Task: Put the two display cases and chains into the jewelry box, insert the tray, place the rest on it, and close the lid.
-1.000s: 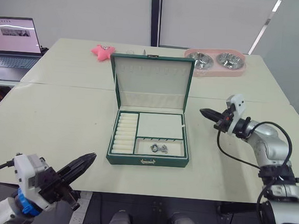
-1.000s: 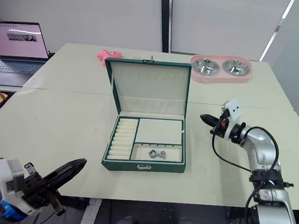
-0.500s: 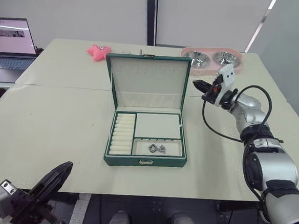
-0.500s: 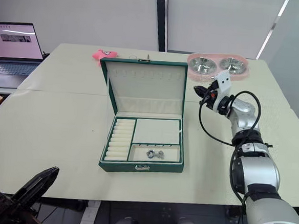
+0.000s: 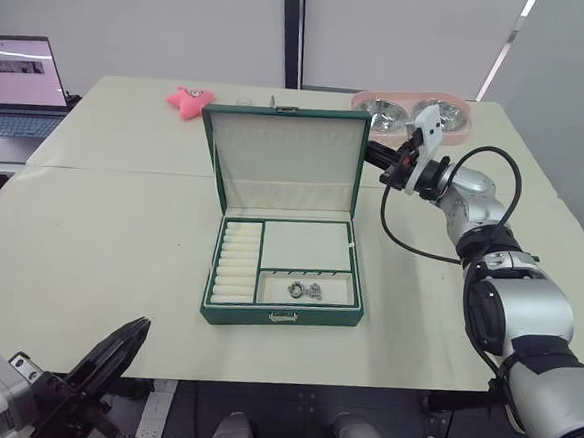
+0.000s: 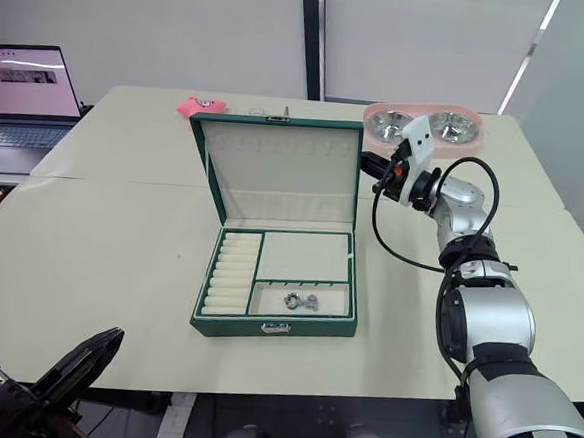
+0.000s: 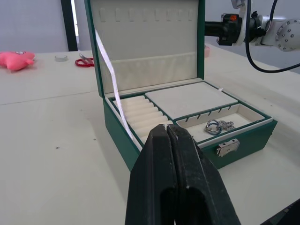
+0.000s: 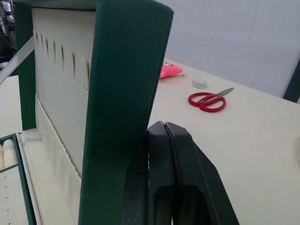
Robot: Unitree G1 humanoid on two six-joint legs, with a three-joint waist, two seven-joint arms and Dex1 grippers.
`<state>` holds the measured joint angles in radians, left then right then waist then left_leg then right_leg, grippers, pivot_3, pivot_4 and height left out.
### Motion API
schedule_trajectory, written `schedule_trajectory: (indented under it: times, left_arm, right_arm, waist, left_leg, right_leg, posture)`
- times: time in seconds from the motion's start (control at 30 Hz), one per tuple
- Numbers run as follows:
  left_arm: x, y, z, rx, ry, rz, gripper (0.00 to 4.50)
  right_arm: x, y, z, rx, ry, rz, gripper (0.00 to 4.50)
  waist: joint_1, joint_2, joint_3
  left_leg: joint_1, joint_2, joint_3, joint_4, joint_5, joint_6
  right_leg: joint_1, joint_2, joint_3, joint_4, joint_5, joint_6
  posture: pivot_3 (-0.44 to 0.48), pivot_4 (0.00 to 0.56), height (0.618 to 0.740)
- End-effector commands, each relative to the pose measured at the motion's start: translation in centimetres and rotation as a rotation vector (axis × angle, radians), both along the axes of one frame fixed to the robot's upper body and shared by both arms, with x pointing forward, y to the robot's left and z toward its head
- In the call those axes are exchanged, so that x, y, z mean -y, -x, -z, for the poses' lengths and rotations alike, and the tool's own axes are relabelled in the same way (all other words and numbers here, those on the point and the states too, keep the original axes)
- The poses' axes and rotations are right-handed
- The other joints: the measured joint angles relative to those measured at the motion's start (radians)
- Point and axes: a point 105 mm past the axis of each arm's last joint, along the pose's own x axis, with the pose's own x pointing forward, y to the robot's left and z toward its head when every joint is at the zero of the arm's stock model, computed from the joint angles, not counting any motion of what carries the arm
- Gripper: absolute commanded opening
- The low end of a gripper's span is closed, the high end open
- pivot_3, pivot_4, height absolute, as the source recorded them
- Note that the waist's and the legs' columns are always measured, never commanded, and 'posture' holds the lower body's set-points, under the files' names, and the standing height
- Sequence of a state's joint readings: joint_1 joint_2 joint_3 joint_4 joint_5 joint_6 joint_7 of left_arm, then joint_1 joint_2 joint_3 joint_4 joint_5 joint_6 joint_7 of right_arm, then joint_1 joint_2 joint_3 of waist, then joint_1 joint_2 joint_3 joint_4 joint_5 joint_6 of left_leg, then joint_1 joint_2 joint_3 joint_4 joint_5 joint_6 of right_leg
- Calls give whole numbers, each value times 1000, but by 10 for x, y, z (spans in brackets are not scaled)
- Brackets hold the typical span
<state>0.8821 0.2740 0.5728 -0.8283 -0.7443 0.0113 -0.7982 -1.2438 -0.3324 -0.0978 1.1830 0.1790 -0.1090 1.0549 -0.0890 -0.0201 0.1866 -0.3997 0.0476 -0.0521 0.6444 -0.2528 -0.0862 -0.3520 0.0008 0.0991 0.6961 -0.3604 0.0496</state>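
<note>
Both end effectors are clenched empty: right end effector (image 5: 375, 153) reaches against the upright lid's (image 5: 284, 161) edge; left end effector (image 7: 174, 140) hangs low.

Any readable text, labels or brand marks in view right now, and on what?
None can be read.
Laptop screen: a picture and faint lines, too small to read.
Jewelry box, its lid and clasp: no lettering visible.

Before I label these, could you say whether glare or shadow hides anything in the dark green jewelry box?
Left eye view: even light; the small silvery piece in the dark green jewelry box shows plainly. Left wrist view: no glare on the cream-lined lid.
</note>
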Motion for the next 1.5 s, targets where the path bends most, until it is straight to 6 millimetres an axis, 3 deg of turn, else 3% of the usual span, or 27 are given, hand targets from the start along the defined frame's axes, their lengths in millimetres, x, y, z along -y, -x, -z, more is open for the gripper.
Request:
schedule_trajectory:
  times: [0.03,0.43,0.57,1.17,1.27,1.5]
  left_arm:
    - [8,1,-8,38,-20,22,0]
    - [10,-3,-12,39,-26,32,0]
    - [10,-3,-10,29,-28,38,0]
    - [4,-8,-9,-22,-13,38,0]
    - [-4,-12,-5,-76,-18,17,571]
    - [-43,-36,5,-153,-5,-74,2737]
  right_arm:
    - [-4,7,-17,44,-12,-73,10]
    - [-4,18,-17,15,2,-170,10]
    - [-1,35,-8,-61,41,-311,10]
    - [18,35,1,-70,57,-232,10]
    - [33,35,7,-71,61,-181,568]
    - [84,51,41,-144,106,-37,2303]
  waist:
    - [-1,0,0]
    - [-2,1,1]
    - [1,1,1]
    - [1,1,1]
    - [2,1,1]
    - [9,2,1]
  left_leg:
    - [0,0,0,0,0,0]
    - [0,0,0,0,0,0]
    - [0,0,0,0,0,0]
    - [0,0,0,0,0,0]
    - [0,0,-1,0,0,0]
    - [0,0,-2,0,0,0]
  right_leg:
    - [0,0,0,0,0,0]
    - [0,0,0,0,0,0]
    - [0,0,0,0,0,0]
    - [0,0,0,0,0,0]
    - [0,0,-1,0,0,0]
    - [1,0,-2,0,0,0]
  posture:
    - [0,150,740]
    - [0,150,740]
    - [0,150,740]
    - [0,150,740]
    - [0,150,740]
    - [0,150,740]
